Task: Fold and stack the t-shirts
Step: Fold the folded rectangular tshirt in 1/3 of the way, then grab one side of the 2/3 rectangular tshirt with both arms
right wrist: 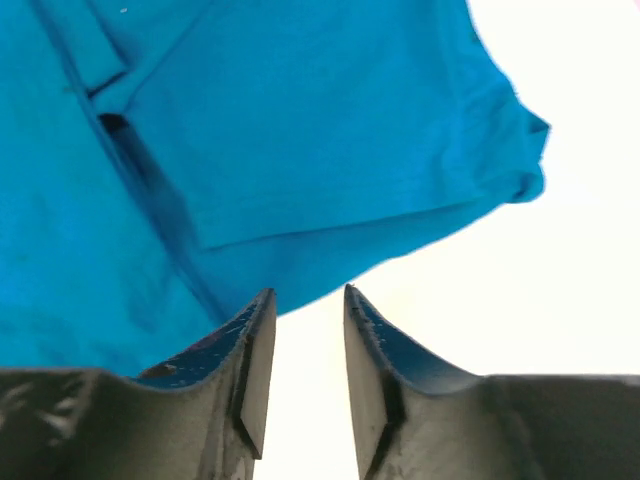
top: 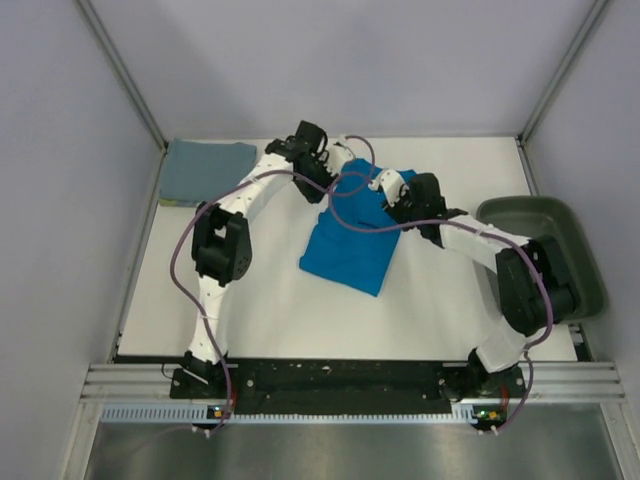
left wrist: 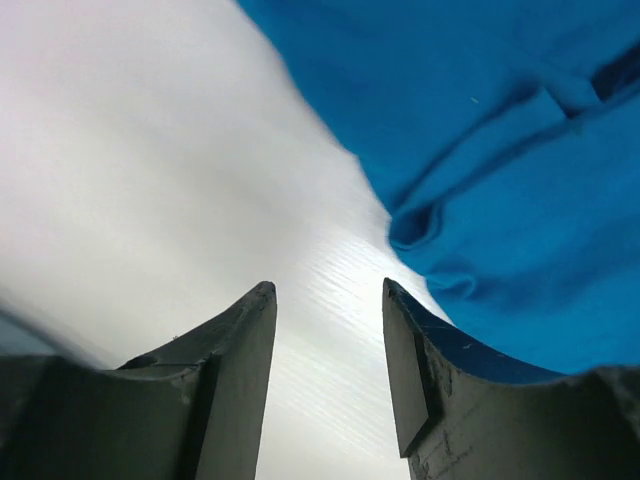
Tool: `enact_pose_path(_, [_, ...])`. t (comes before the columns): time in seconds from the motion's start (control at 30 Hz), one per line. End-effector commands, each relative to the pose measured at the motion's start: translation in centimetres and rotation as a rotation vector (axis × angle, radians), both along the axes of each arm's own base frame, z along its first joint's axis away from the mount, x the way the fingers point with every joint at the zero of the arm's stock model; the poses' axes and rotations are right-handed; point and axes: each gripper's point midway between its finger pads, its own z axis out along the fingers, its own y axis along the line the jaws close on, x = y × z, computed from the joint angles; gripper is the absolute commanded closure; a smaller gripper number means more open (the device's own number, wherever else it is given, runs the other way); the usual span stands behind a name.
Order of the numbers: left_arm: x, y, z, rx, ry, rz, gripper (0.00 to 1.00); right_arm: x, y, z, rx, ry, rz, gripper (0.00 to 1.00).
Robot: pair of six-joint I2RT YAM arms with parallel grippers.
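The bright cobalt blue t-shirt lies partly folded in the middle of the white table. It fills the upper right of the left wrist view and the upper left of the right wrist view. The dusty grey-blue t-shirt lies in a square fold at the far left. My left gripper is open and empty at the blue shirt's far left edge. My right gripper is open and empty at the shirt's far right edge, just off the cloth.
A dark green tray stands at the right edge of the table, beside the right arm. Grey walls close in the table at left, right and back. Purple cables loop over both arms.
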Motion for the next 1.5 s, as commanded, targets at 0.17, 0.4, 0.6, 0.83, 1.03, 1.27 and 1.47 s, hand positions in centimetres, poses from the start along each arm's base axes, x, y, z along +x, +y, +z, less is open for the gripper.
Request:
enact_pose_path(0.17, [-6.8, 0.4, 6.7, -0.214, -0.025, -0.295, 0.5, -6.8, 3.2, 7.1, 0.074, -0.158, 0.256, 0.53])
enact_pose_path(0.4, [-15.7, 1.8, -0.1, -0.123, -0.027, -0.622, 0.41, -19.0, 7.2, 1.3, -0.025, -0.122, 0.717, 0.43])
enact_pose_path(0.6, [-14.0, 1.5, -3.0, -0.02, -0.078, -0.59, 0.38, -19.3, 7.4, -2.7, -0.138, -0.027, 0.696, 0.44])
enact_pose_path(0.83, [-15.1, 2.1, -5.6, 0.057, 0.004, -0.618, 0.37, -19.1, 7.6, -5.9, -0.232, 0.065, 0.674, 0.48])
enact_pose_path(1.03, [-17.1, 2.5, -7.8, 0.091, 0.104, -0.647, 0.39, -19.4, 6.6, -7.0, -0.279, 0.132, 0.646, 0.85])
enact_pose_path(1.27, [-17.7, 2.7, -6.6, 0.102, 0.132, -0.574, 1.0, -20.3, 6.4, -4.5, -0.24, 0.136, 0.63, 1.0])
enact_pose_path(1.47, [-23.0, 5.0, -2.8, 0.062, 0.191, -0.58, 1.0, -25.0, 6.1, -0.6, -0.216, 0.167, 0.728, 1.0])
